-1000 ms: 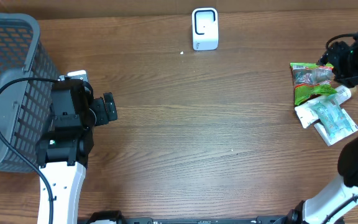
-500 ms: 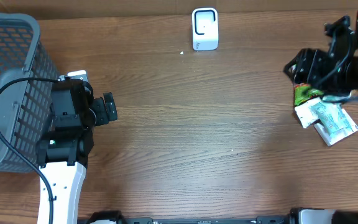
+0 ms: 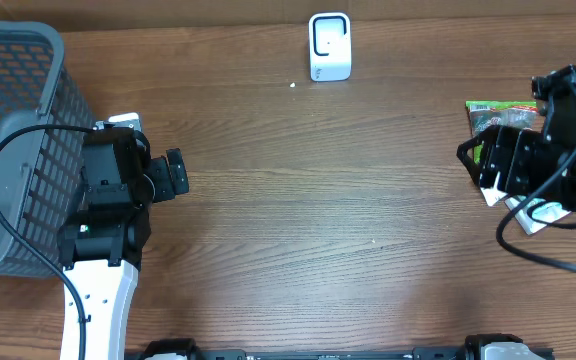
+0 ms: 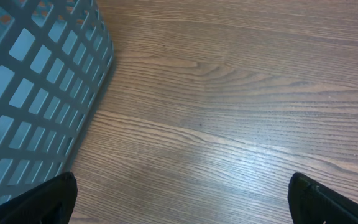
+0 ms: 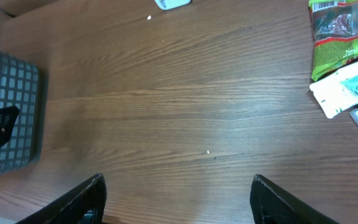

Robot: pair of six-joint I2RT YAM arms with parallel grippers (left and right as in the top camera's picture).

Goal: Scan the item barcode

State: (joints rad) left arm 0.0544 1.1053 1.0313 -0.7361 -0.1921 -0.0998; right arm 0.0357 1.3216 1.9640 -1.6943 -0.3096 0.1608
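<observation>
Right hand now beside packets, wide apart, seemingly empty.

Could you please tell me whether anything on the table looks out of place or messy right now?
Nothing looks damaged or spilled. The packets lie in a loose, overlapping heap on the right side, some at skewed angles, and a small white speck lies near the white scanner.

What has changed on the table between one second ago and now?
The right gripper swung from the far right corner inward over the packets, then toward the near edge; it is open and holds nothing. Nothing was grasped or released. The left gripper, the basket, the white scanner and the packets stayed where they were.
</observation>
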